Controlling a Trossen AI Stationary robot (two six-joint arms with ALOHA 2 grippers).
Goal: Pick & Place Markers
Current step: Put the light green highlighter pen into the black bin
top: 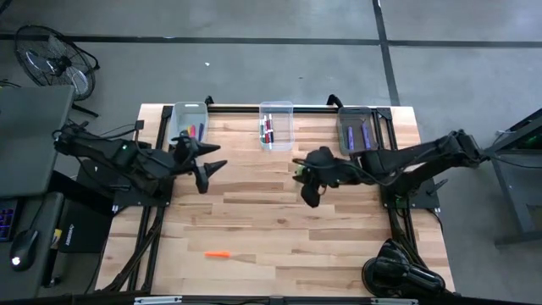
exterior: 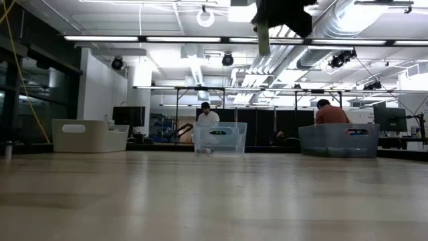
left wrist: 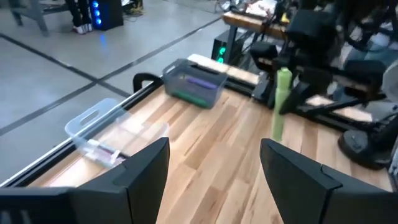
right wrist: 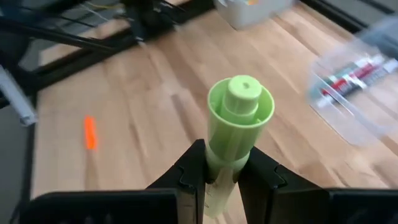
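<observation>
The table (top: 279,220) is surfaced in light wooden planks with visible grain and a smooth, faintly satin finish; in the low view it returns soft reflections of the ceiling lights. Its border is dark metal framing (top: 233,108). The three bins are plastic: the middle bin (top: 276,124) is clear and glossy, the left bin (top: 188,121) pale and translucent, and the right bin (top: 358,127) tinted grey. The light green marker (right wrist: 235,127) is smooth moulded plastic with a low sheen. The right gripper (right wrist: 222,176) clamps it between matt black fingers (right wrist: 189,171). The left gripper (left wrist: 214,168) has the same matt black finish. The orange marker (top: 218,254) looks like plain plastic.
</observation>
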